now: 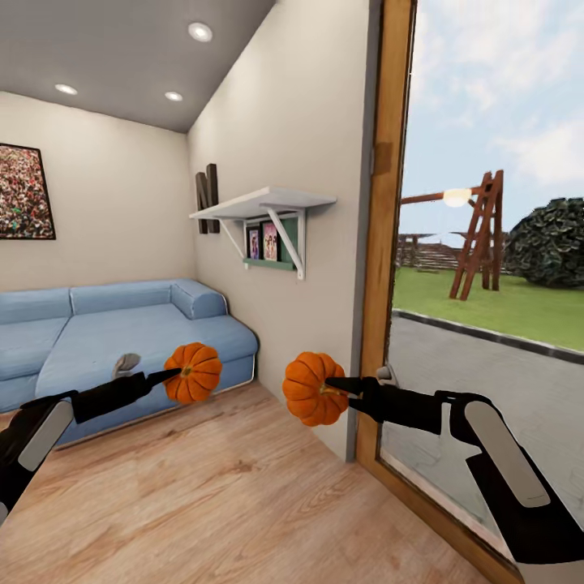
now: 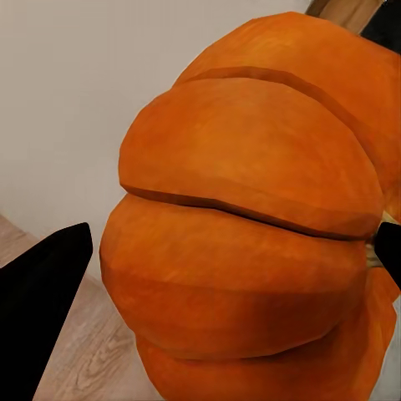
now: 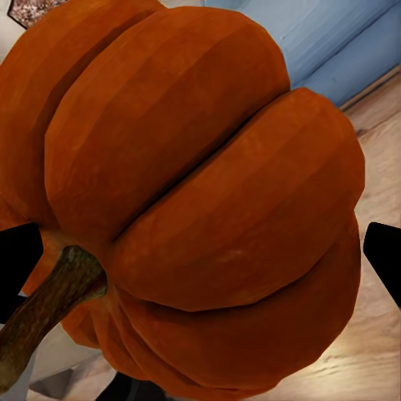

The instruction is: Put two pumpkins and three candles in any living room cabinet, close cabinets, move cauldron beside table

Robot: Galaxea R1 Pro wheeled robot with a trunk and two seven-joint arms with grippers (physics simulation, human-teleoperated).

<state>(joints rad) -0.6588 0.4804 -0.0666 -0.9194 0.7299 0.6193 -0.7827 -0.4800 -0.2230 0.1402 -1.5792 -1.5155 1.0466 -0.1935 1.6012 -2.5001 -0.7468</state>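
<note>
Left black gripper [image 1: 172,376] clamped on ribbed orange pumpkin [image 1: 194,372], held in air before pale-blue fabric sofa [image 1: 97,332]. Right black gripper [image 1: 334,386] clamped on second ribbed orange pumpkin [image 1: 312,388], held above light wooden floor [image 1: 227,495] beside wood-framed glass door [image 1: 388,243].

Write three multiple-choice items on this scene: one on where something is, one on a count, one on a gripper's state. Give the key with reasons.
1. Where is the white wall shelf?
A. above the sofa's far left end
B. on the wall between the sofa and the glass door
C. outside by the swing frame

2. How many pumpkins are being carried?
A. one
B. two
C. three

3. What state is the left gripper in?
A. open and empty
B. shut on a candle
C. shut on a pumpkin

Key:
1 B, the shelf hangs between the sofa and the glass door.
2 B, the left pumpkin and the right pumpkin.
3 C, the left gripper clamps the left pumpkin.
</note>
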